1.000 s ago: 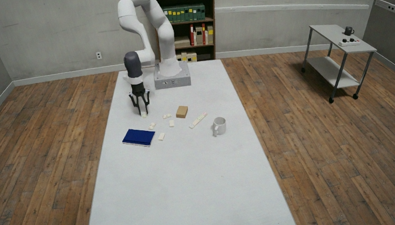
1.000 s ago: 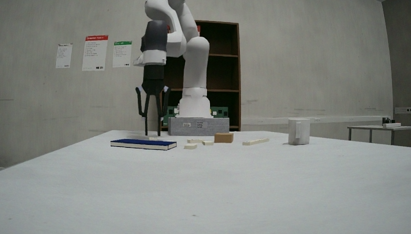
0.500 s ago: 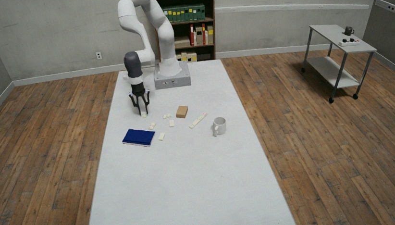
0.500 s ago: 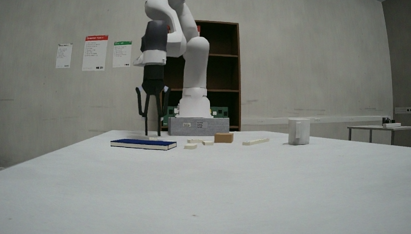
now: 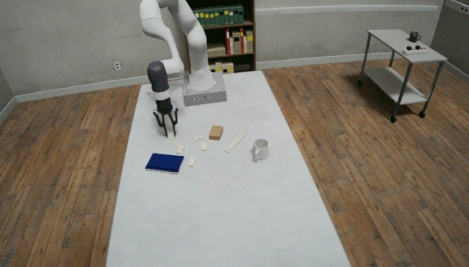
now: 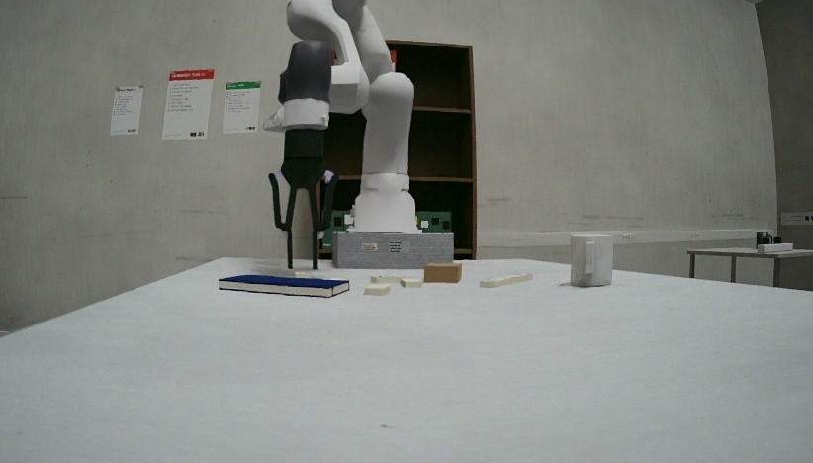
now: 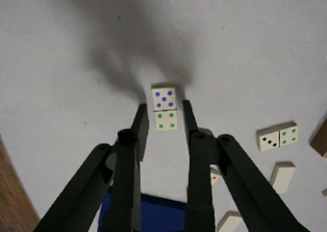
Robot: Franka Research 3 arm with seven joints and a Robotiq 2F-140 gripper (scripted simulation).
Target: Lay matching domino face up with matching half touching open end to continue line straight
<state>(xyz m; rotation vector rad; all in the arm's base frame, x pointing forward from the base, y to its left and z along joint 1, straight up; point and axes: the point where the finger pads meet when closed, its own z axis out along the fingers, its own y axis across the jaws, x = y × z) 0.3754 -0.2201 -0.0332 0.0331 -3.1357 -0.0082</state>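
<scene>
straddling face-up domino (image 7: 163, 108) flat on surface (image 5: 221, 194), claw (image 7: 163, 116) partly apart, clamped on nothing. domino lies well apart from line (image 5: 235, 142). risk: uneven finger contact on closing skews domino, or carry path clips loose dominoes between.

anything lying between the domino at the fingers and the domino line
Yes. Two loose dominoes lie between the flanked domino and the line: a face-up one and a face-down one.
</scene>
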